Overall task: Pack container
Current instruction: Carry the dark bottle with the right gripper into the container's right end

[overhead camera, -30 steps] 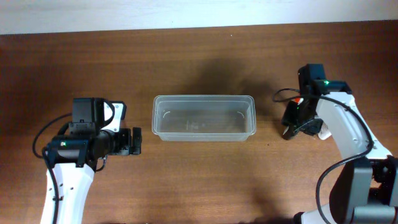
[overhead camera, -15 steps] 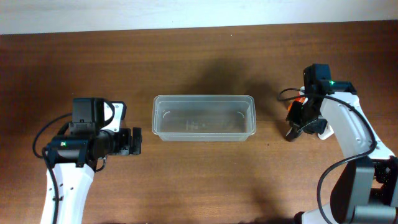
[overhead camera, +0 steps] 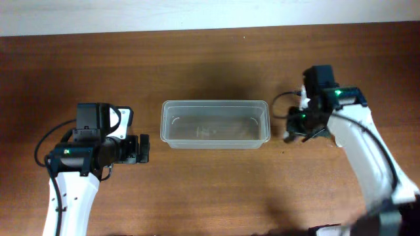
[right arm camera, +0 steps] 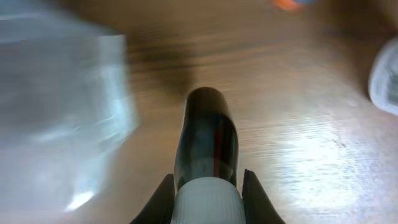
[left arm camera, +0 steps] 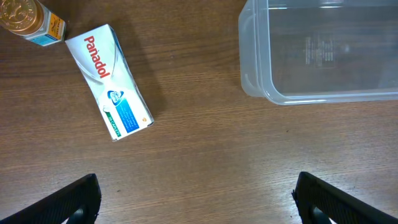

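We find the container (overhead camera: pixel 215 123) on the table (overhead camera: pixel 210 59), with the right gripper (right arm camera: pixel 208 186) pinching a dark bottle (right arm camera: pixel 206 140) near its right end. The left gripper (left arm camera: pixel 199 205) is spread and empty. Risk, in our judgement: a low carry strikes the container, tilting the bottle loose.

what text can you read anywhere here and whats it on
"Panadol": on the white box; its smaller print is too small to read.
Moulded marks on the container floor: too faint to read.
Gold-capped jar: label unreadable.
Dark bottle in the right claw: blurred, nothing readable.
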### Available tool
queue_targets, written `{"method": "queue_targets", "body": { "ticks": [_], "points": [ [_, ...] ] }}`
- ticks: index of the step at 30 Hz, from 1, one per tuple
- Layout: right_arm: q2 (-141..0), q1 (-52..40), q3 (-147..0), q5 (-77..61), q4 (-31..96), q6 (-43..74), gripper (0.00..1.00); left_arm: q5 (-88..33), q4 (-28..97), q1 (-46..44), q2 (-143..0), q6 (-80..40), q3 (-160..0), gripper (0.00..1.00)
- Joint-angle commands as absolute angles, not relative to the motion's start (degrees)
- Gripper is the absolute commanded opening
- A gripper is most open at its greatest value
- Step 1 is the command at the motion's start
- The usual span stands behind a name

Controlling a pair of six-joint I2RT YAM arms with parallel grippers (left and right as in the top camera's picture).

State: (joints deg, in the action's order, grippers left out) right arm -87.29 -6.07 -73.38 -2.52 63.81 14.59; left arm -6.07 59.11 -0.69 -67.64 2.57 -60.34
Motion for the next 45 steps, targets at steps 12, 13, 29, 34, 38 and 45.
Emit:
{"method": "queue_targets", "body": {
  "ticks": [12, 13, 29, 34, 38, 45],
  "points": [
    [-88.1, -21.0, -84.8, -0.2, 64.3, 15.5, 0.12, -7.1, 59.0, -0.7, -67.8, 3.5, -61.8, 1.0],
    [-89.7, -21.0, -84.8, -0.2, 64.3, 15.5, 0.11, -7.1, 59.0, -0.7, -67.8, 3.5, -61.8, 1.0],
    [-106.7, -20.9, -84.8, 1.2, 56.2, 15.5, 0.09, -7.1, 59.0, -0.7, -67.8, 3.5, -61.8, 1.0],
    [-106.7, -20.9, -84.8, 3.7, 56.5, 15.5, 0.21, -7.1, 59.0, -0.7, -67.8, 3.5, -61.8, 1.0],
    [-106.7, -21.0, -84.8, 3.7, 57.1, 15.4, 0.62, -7.2, 59.0, -0.7, -67.8, 3.5, -61.8, 1.0],
    [-103.7, -21.0, -87.6, 3.7, 60.6, 15.2, 0.66, -7.1, 59.0, -0.7, -67.8, 3.5, -61.8, 1.0]
  ]
}}
